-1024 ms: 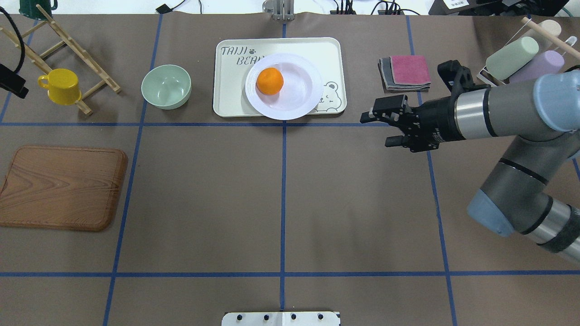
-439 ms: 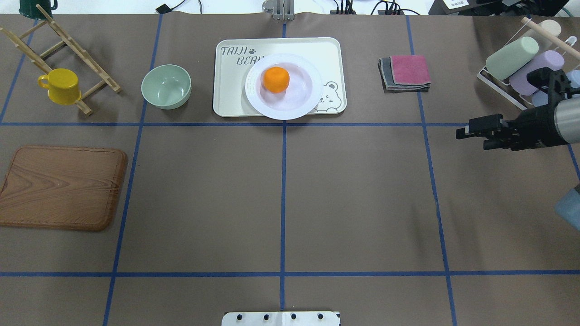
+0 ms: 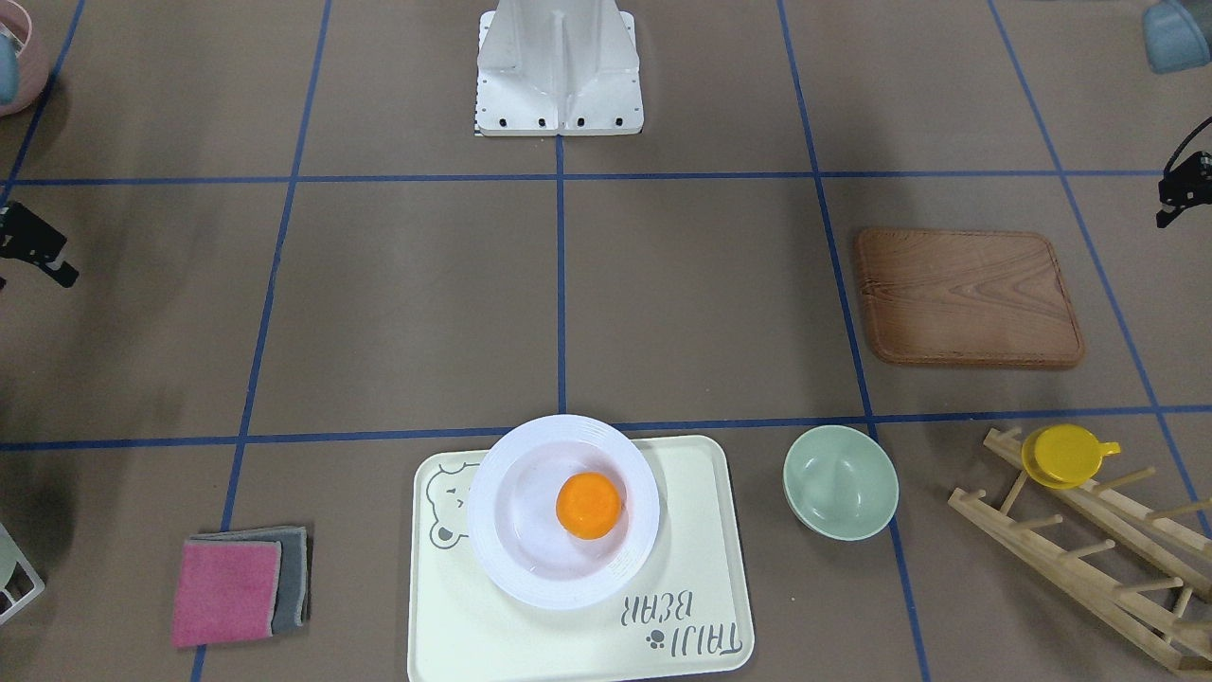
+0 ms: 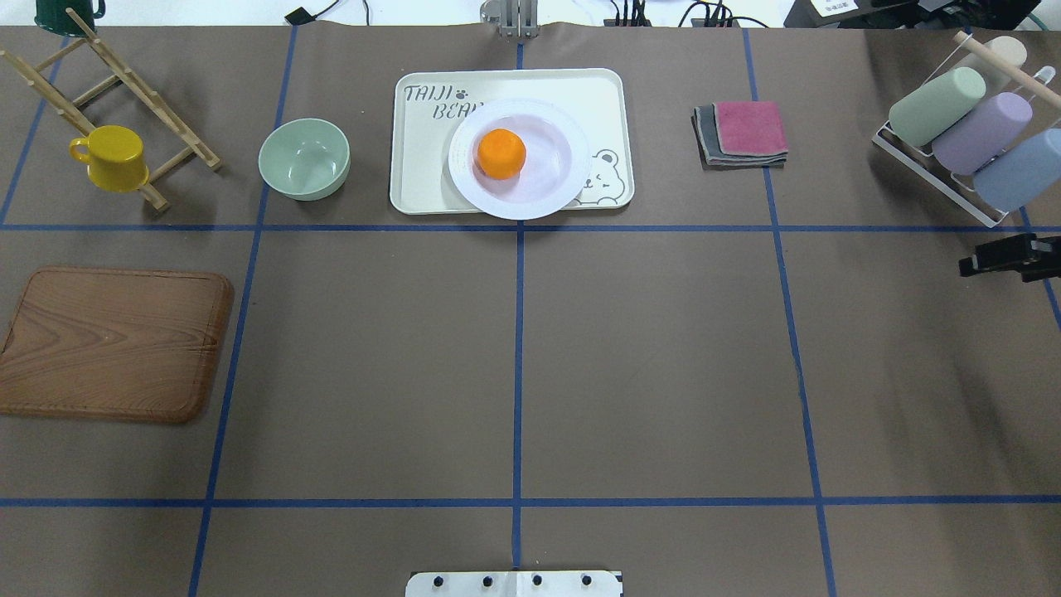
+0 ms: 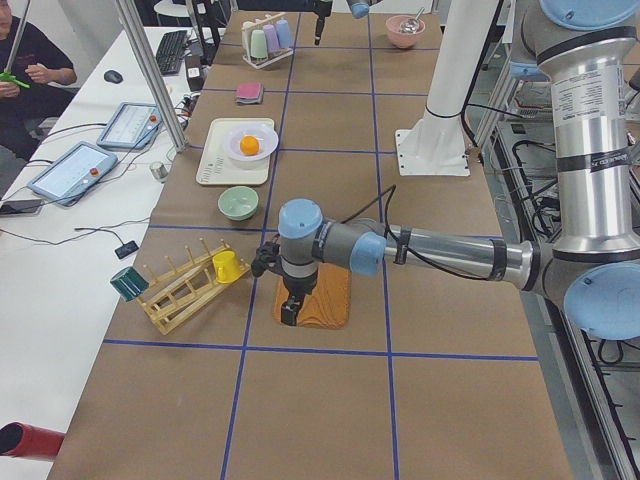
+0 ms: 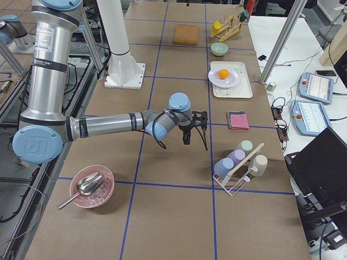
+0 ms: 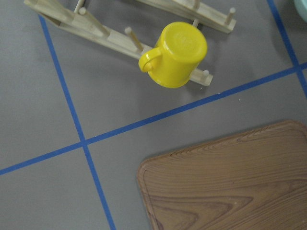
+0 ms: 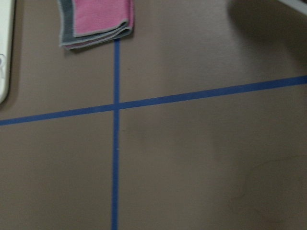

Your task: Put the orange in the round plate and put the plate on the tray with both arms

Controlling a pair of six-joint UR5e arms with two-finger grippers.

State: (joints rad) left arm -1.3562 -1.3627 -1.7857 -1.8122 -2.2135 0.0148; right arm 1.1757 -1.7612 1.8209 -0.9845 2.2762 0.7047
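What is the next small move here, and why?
Probably just park both arms; nothing looks left to place. The orange sits in the round plate, which rests on the tray, its rim seeming to overhang the tray's robot-side edge slightly. The right gripper is out at the table's side and the left gripper hangs near the wooden board, both clear of the tray.

Left gripper (image 5: 288, 316) and right gripper (image 6: 186, 140) hang pointing downward, far apart.
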